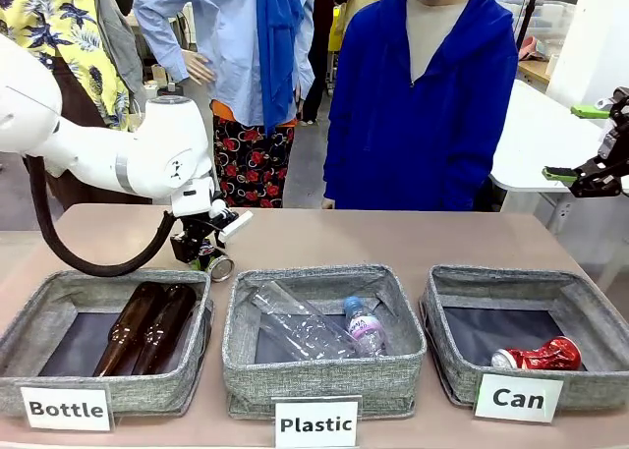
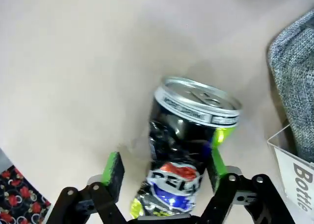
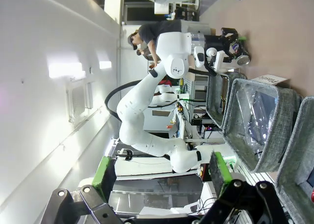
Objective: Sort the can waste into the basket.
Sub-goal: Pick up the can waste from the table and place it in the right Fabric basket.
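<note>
Dark can (image 2: 189,150) btwn left gripper (image 2: 164,172) fingers.

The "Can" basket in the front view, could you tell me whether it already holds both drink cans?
No, the Can basket holds just the crushed red can; the dark Pepsi can sits at the left pincer behind the Bottle basket.

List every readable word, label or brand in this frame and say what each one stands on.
"Bottle": white sign on the left basket.
"Plastic": white sign on the middle basket.
"Can": white sign on the right basket.
"PEPSI", partly crumpled: dark can between the left gripper fingers.
Plastic bottle label: too small to read.
Red crushed can: print unreadable.
</note>
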Robot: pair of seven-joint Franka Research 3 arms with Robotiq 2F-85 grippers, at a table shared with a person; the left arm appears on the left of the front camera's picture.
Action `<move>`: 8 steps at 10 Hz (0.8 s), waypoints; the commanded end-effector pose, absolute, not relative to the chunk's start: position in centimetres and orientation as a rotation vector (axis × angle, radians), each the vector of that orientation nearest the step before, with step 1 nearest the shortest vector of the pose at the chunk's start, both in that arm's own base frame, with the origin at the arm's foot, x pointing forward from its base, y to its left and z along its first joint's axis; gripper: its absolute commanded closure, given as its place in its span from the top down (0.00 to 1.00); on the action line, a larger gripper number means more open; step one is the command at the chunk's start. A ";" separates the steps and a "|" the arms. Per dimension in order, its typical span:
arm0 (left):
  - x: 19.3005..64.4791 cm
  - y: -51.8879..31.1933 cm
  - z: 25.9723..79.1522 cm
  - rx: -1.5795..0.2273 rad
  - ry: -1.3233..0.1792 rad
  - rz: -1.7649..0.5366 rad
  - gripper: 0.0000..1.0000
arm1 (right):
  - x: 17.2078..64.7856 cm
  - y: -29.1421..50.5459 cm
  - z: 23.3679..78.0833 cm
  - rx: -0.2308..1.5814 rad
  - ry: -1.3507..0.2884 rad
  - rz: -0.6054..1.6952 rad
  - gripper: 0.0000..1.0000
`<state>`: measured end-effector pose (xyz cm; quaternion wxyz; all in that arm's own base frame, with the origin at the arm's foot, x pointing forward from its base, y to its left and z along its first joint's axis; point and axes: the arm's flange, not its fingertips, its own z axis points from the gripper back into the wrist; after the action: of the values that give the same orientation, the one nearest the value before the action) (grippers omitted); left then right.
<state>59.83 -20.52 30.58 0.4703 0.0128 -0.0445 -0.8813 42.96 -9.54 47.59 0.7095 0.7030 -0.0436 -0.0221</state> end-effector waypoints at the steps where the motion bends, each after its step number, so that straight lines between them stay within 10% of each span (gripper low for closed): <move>1: 59.9 -20.5 30.8 0.042 -0.078 -2.153 0.08 | 43.0 -9.8 47.8 1.557 -0.100 -0.024 1.00; 8: 59.5 -20.0 32.8 0.068 -0.119 -2.140 0.00 | 43.0 -9.8 47.8 1.557 -0.100 -0.024 1.00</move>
<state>60.10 -20.31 31.54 0.4727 0.0180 -0.0479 -0.8798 42.96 -9.54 47.59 0.7095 0.7030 -0.0436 -0.0221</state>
